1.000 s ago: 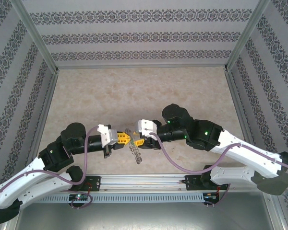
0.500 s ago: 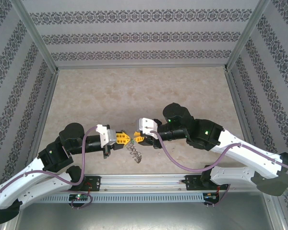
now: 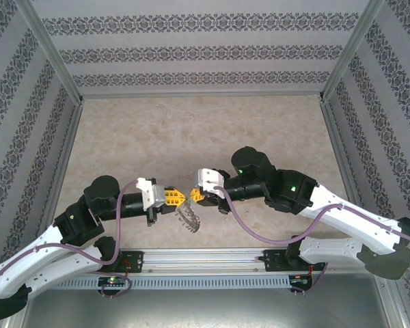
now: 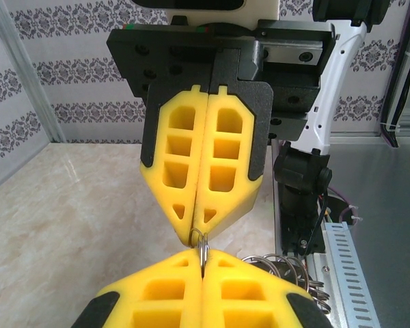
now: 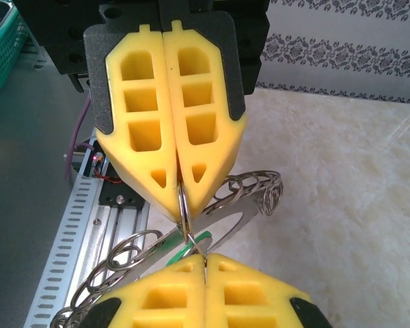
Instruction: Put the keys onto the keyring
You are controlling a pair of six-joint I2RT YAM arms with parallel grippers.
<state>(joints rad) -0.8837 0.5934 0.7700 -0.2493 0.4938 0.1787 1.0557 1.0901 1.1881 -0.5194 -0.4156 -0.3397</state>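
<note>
Overhead, the meeting: the left gripper (image 3: 173, 199) and the right gripper (image 3: 195, 197) are tip to tip above the middle of the table. The keyring (image 3: 189, 219) dangles just beneath the point where they meet.
Left wrist, the grip: the right gripper (image 4: 199, 232) has its yellow fingers pressed flat together, their tips pinching a thin wire loop (image 4: 201, 247). The left gripper (image 4: 202, 263) is clamped on the same loop from the other side.
Right wrist, the detail: a key (image 5: 222, 229) with a green tag (image 5: 186, 246) hangs just behind the pinched loop, and the keyring's fringe of rings curves around it.
Step in hand: apparently the threading itself, with both arms steadying one loop. Whether the key already sits on the wire cannot be told.
Next move: probably one side must hold firm while the other twists or slides gently, keeping the loop from springing free.
</note>
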